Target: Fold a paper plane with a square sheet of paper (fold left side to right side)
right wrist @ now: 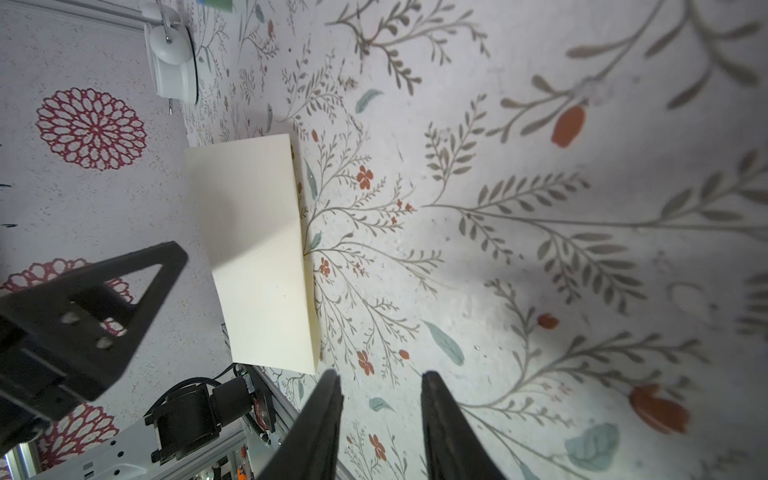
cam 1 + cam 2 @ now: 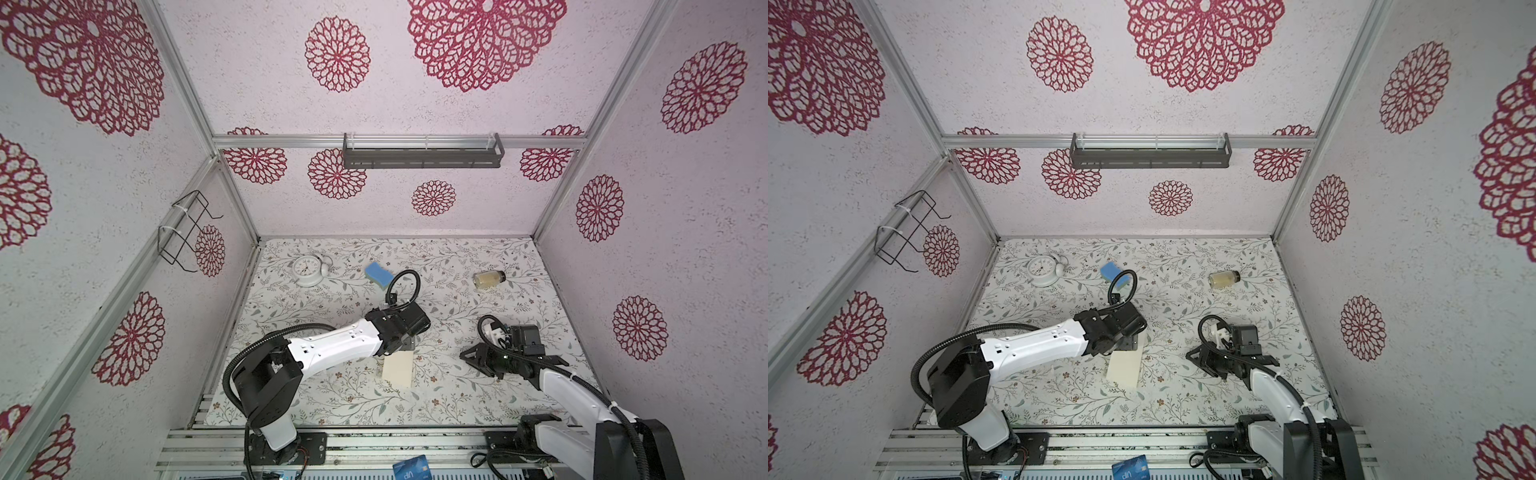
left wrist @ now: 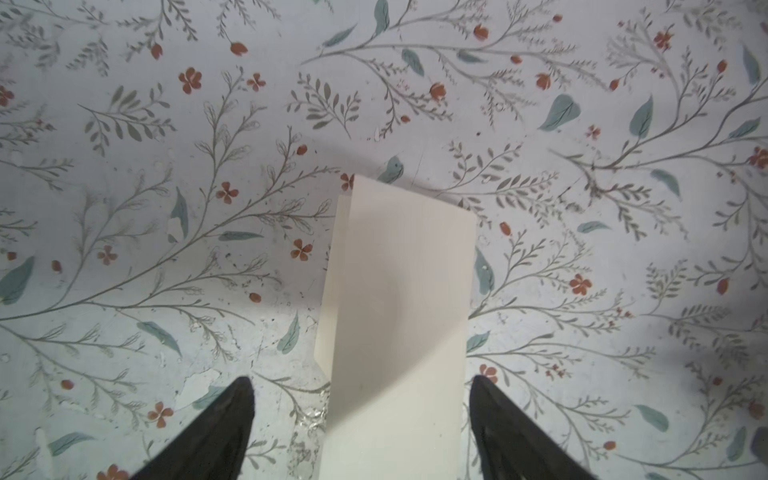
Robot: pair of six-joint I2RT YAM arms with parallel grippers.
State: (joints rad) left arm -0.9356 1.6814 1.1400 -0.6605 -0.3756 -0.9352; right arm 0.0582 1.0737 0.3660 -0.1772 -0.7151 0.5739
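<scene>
Cream paper is our concern: the square sheet of paper (image 2: pixel 397 371) lies doubled into a narrow strip near the middle of the floral table (image 2: pixel 457 299), its far end tucked under the left arm's wrist in both top views. We judge the left-to-right fold laid over but not yet sharpened. In the left wrist view a thin sliver of the under layer peeks out along one long side, so the edges do not quite meet. In the right wrist view one long side looks slightly raised off the table.

To do this step well, we would square the loose edges first, then pin one end so that the strip cannot slide. Only then would we press along the folded side from end to end with a flat finger. Thin paper skids and buckles, so we would press straight down and keep the stroke slow.

Our left gripper (image 3: pixel 361 379) hovers over the strip with its jaws spread wide, one finger either side of the paper. We see neither finger touching it, and it carries nothing. Our right gripper (image 1: pixel 381 373) stands well apart, off to the right of the strip, jaws partway apart with bare table showing in the gap. It too grips nothing.
</scene>
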